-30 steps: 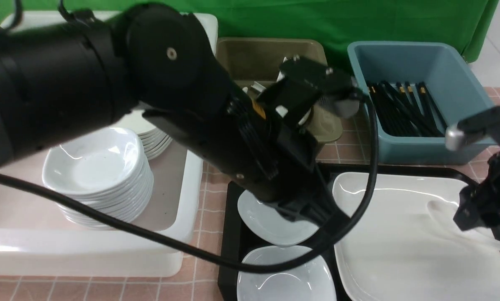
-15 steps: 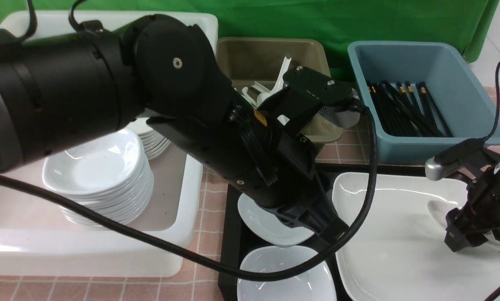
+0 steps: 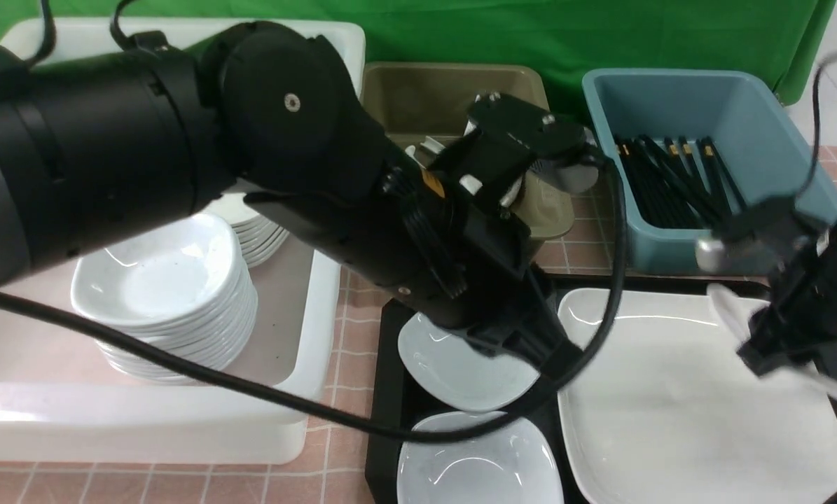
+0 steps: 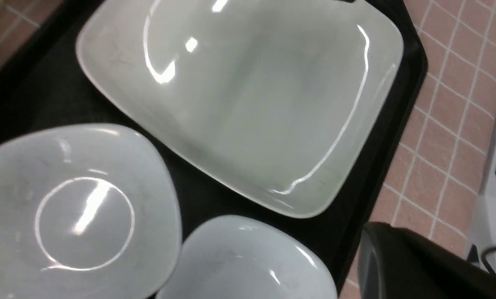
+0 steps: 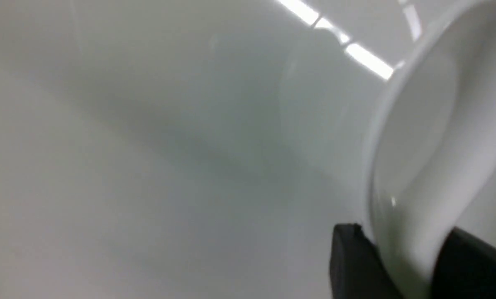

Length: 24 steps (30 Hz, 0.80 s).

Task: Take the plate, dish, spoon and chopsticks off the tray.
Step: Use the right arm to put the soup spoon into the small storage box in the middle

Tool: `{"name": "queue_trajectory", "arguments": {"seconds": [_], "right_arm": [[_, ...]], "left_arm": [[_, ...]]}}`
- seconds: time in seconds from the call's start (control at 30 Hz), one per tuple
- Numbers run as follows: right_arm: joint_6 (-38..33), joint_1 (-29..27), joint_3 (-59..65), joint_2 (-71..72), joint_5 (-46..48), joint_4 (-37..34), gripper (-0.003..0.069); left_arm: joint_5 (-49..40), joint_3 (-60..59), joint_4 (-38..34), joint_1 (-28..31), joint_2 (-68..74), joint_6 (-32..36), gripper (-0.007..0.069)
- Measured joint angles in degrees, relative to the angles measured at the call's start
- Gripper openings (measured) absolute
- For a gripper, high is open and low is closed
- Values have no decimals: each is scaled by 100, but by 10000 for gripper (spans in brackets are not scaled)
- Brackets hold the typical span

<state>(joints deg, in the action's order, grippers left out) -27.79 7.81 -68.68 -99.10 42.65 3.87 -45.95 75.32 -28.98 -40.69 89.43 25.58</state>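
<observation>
Tray (image 3: 384, 420): black, near centre, carrying the large plate (image 3: 670, 413) on its right and two small dishes, the far dish (image 3: 453, 367) and the near dish (image 3: 474, 465), on its left. Spoon (image 5: 414, 145): clamped between the two black fingers of the right gripper (image 3: 768, 350), over the plate's right edge; it looks raised clear of the plate, though blur prevents certainty. Left gripper (image 3: 551, 353): jaws closed, well above the far dish; nothing can be made out between them. Chopsticks (image 3: 670, 182): none visible on the tray; black pairs lie in the blue bin (image 3: 775, 105), far right. Olive bin (image 3: 453, 94): far centre, white spoons partly hidden behind the left arm. White tub (image 3: 306, 294): left, with stacked dishes (image 3: 159, 294). Progress, by judgement: chopsticks apparently cleared; spoon in hand and presumably bound for the olive bin; plate and both small dishes remain on the tray, so roughly the larger half of the clearing is left.
</observation>
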Motion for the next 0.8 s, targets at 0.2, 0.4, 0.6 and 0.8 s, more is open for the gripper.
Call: {"name": "queue_trajectory", "arguments": {"seconds": [0.2, 0.4, 0.6, 0.8], "right_arm": [[-5, 771, -1146, 209, -1228, -1187, 268], [12, 1250, -2520, -639, -2072, -2129, 268], [297, 1376, -3419, -1837, -2122, -2194, 268], [528, 1376, -3654, -2360, -2416, -2194, 438]], "left_arm": [[393, 328, 219, 772, -233, -327, -2], [629, 374, 361, 1494, -248, -345, -2], [629, 374, 399, 1611, -248, -345, -2], [584, 374, 369, 1611, -248, -345, -2]]}}
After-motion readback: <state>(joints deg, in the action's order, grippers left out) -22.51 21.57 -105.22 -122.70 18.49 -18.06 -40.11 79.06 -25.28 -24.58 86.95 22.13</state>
